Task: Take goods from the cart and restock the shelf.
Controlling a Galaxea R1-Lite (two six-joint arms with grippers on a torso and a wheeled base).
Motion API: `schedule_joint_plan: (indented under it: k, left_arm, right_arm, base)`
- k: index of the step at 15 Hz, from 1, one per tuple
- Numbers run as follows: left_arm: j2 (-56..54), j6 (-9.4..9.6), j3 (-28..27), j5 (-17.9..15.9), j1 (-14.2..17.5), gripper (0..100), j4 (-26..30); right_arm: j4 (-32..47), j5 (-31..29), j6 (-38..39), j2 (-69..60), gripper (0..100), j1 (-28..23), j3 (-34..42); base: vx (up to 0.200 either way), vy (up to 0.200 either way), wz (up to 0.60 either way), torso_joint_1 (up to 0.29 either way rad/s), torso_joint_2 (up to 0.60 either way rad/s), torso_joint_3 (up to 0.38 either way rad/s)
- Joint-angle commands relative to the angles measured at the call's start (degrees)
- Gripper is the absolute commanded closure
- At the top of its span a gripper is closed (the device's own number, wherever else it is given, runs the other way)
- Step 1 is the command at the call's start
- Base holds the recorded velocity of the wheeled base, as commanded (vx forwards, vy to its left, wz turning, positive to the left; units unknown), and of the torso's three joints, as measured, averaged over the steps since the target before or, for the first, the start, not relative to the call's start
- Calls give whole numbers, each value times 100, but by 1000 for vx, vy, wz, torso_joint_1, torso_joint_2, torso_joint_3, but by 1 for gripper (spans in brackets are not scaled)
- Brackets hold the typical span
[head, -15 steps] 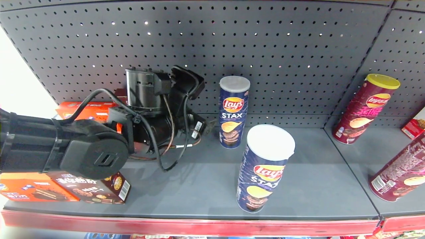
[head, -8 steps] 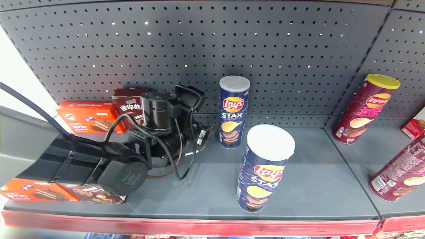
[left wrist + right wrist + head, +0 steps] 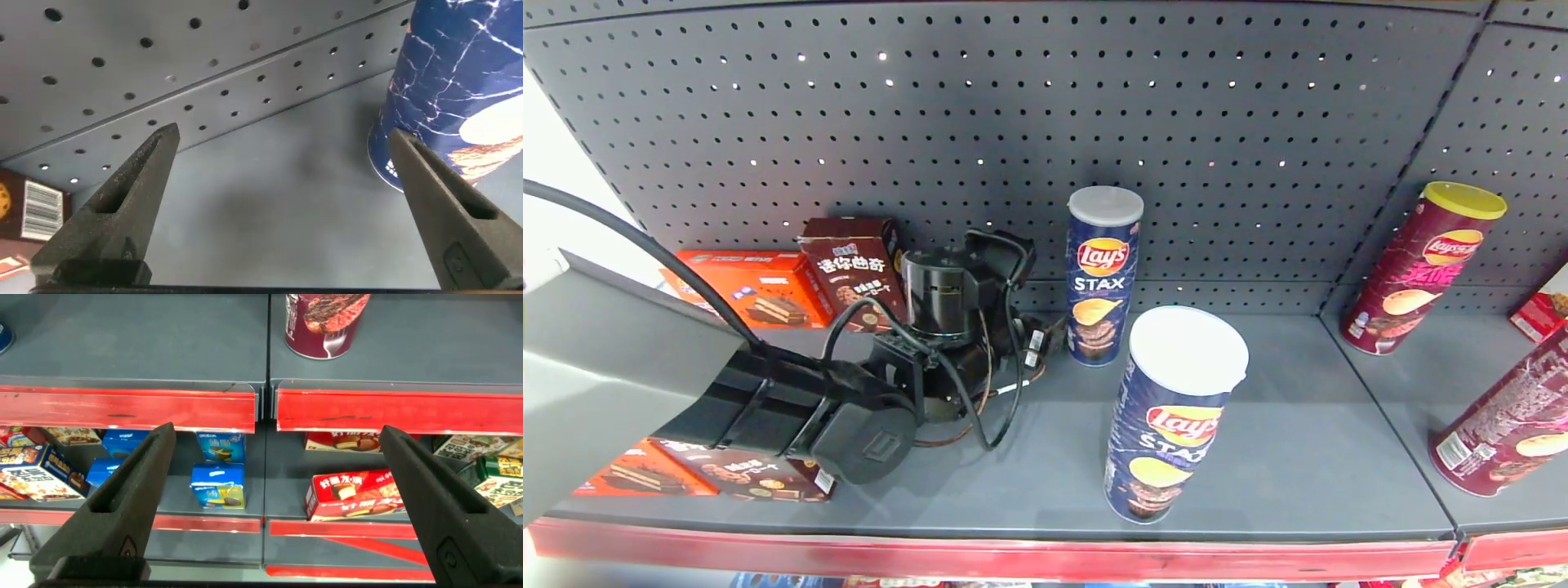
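We judge the step in hand to be the left arm's work at the back of the shelf (image 3: 1298, 441), where the rear can (image 3: 1104, 273) stands upright against the pegboard (image 3: 1013, 106). The left gripper (image 3: 283, 135) lies low over the shelf just beside that can, on its left. Its jaws are spread wide and hold nothing. Between them we see bare shelf and pegboard, and the can stands off to the side of one finger (image 3: 445, 204), not between the two. Whether that finger touches the can we cannot tell.

Nor can we tell whether the can is set down for good; once it is, the thing to do well is to leave it alone. We would then draw the arm straight back along its own line, low over the shelf. The jaws should be kept wide until the fingers are past the can, so that no finger brushes it; a tall, narrow can tips easily. The arm passes near the brown box (image 3: 854, 265) and the front boxes (image 3: 743, 474), so we would avoid any sideways swing. The front can (image 3: 1172, 412), well apart to the right, looks to be no obstacle.

The right gripper (image 3: 278, 431) faces the red shelf edge (image 3: 131, 408) and the boxed goods (image 3: 351, 494) beneath it, jaws likewise wide apart and empty.
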Motion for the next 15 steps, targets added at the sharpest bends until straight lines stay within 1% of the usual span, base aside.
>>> schedule_joint_plan:
  k: [1,9,11,12,13,14,15]
  left_arm:
    - [63,4,-59,2,-77,0,0]
    - [80,13,-112,2,-165,0,-9]
    - [-122,66,-15,-7,-165,0,-97]
    - [-412,110,-59,19,-270,0,-53]
    - [-500,277,-68,19,-279,0,-62]
    - [-588,707,11,45,-262,0,-97]
    - [-851,927,178,195,-270,0,-97]
  right_arm:
    - [0,-2,-1,9,0,3,0]
    - [0,-2,-1,9,0,3,0]
    - [0,-2,-1,9,0,3,0]
    - [0,-2,-1,9,0,3,0]
    - [0,-2,-1,9,0,3,0]
    - [0,-2,-1,9,0,3,0]
    - [0,-2,-1,9,0,3,0]
  base:
    - [0,0,0,0,0,0]
    - [0,0,0,0,0,0]
    - [0,0,0,0,0,0]
    - [0,0,0,0,0,0]
    - [0,0,0,0,0,0]
    - [0,0,0,0,0,0]
    - [0,0,0,0,0,0]
